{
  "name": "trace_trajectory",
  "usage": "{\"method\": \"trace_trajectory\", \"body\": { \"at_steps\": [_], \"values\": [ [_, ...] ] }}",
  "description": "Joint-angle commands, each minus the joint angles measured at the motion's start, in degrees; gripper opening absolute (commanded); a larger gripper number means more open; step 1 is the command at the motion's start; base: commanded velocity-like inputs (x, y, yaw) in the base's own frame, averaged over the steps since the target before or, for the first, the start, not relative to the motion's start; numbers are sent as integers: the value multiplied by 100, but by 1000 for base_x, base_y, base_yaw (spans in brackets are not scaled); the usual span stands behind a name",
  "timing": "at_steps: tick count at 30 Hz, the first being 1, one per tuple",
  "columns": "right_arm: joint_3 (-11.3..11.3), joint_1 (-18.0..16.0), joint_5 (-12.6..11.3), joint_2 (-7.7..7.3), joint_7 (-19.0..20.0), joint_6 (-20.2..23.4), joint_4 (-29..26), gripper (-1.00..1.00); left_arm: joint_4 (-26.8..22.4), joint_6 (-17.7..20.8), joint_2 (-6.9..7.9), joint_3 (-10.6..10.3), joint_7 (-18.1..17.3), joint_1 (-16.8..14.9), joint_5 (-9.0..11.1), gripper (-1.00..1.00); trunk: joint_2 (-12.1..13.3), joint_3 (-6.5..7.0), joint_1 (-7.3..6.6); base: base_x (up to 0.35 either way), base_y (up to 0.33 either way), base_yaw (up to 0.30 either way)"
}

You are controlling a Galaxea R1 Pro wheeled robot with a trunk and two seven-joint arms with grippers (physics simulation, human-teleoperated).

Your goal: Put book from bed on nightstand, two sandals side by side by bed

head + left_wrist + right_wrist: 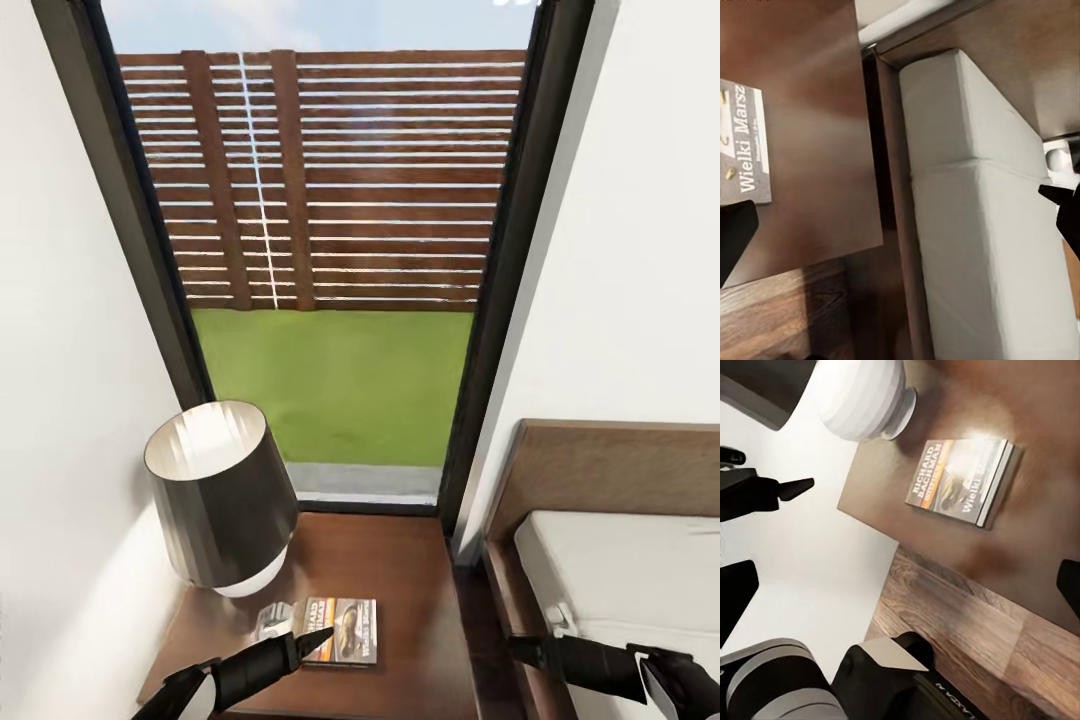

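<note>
The book (340,630) lies flat on the nightstand (400,570), near the front of its glossy dark brown surface, just beside the white base of a lamp (222,495) with a dark shade. In the right wrist view the book (960,480) rests cover up, with nothing gripping it. The left gripper (300,640) hovers at the near edge of the book; one dark fingertip (318,634) overlaps the cover in the head view, and contact cannot be confirmed. Its jaws appear spread: in the left wrist view one finger (735,232) sits at one edge of the frame and the other at the opposite edge, with nothing between them. The right gripper (535,650) is held over the bed (600,470), above the wooden frame beside the pale mattress (640,570); whether its jaws are spread or pressed together cannot be told. Behind the nightstand, a tall black-framed window (330,250) shows a slatted fence and grass
</note>
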Motion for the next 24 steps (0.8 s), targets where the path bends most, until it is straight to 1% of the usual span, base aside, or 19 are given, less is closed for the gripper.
{"method": "trace_trajectory", "body": {
  "at_steps": [1, 3, 7, 9, 12, 16, 24],
  "values": [
    [-49, -4, 51, 4, 29, 18, 71, 100, 0, 60, -3, 18, -15, -2, 24, 100, 39, 13, -23, 0, 0, 0],
    [-49, -4, 51, 4, 27, -26, 169, 100, 10, 60, -4, 18, -12, -3, 23, 100, 119, 49, -67, 0, 0, 0],
    [-49, -4, 50, 4, 22, -205, 422, 100, 199, 48, -4, 16, 74, -2, 13, 100, 279, 121, -155, 0, 0, 0],
    [-49, -4, 46, 4, 19, -334, 584, 100, 242, -3, -4, 13, 111, -2, 12, 100, 360, 157, -199, 0, 0, 0],
    [-49, -4, 43, 4, 18, -602, 822, 100, 318, -216, -6, 10, 139, -2, 13, 100, 480, 211, -265, 0, 0, 0],
    [-49, -4, 42, 4, 21, -703, 899, 100, 401, -337, -16, 9, 146, -2, 7, 100, 640, 283, -352, 0, 0, 0],
    [-49, -4, 38, 4, 16, -738, 928, 100, 439, -377, -22, 9, 149, -1, 6, 100, 961, 426, -528, 0, 0, 0]
  ]
}}
